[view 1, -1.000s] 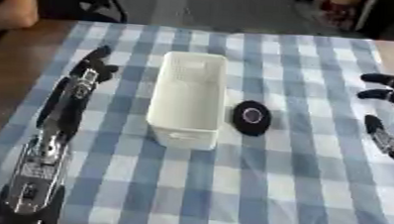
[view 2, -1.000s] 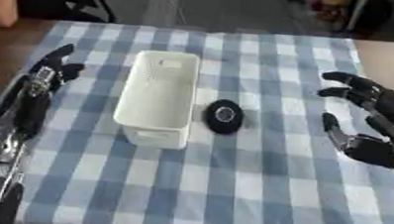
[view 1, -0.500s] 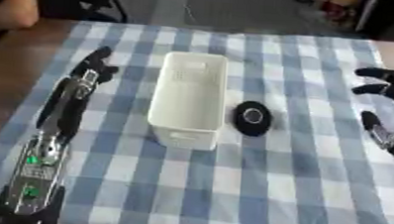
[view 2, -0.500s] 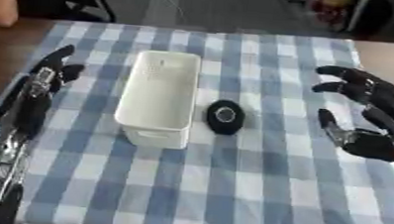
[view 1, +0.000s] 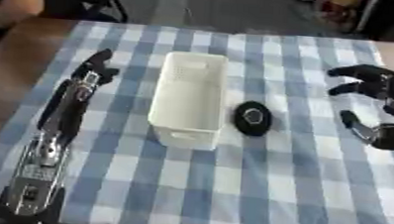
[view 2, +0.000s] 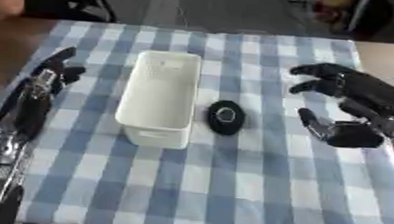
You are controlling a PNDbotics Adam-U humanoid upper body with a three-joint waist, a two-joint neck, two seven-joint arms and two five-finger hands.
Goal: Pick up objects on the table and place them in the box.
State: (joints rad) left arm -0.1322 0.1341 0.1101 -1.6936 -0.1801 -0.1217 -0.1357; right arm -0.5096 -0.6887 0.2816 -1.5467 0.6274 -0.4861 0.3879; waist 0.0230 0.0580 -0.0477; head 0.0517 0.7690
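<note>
I'm hovering my right hand (view 2: 356, 113) spread wide, holding nothing; black disc (view 2: 225, 117) lying on the desk just right of the white box (view 2: 160, 97); I'm aiming to close over its rim; left hand (view 2: 54, 69) idling flat, far left.

The right hand (view 2: 356, 113) is black all over, with thick rounded fingers (view 2: 312, 70) and a stout thumb (view 2: 314, 123) that has a paler grey patch on its inner side. The surface looks matte, and lighter grey lines show between the segments of the fingers. Behind this hand, toward the wrist, there is a small silver part with a green spot.

The left hand (view 1: 95, 66) is also black and looks slimmer. The left forearm (view 1: 56, 124) behind it is long and narrow, black on top with silver metal joints. Farther back from the hand, the silver housing carries small round dark marks, probably screws.
</note>
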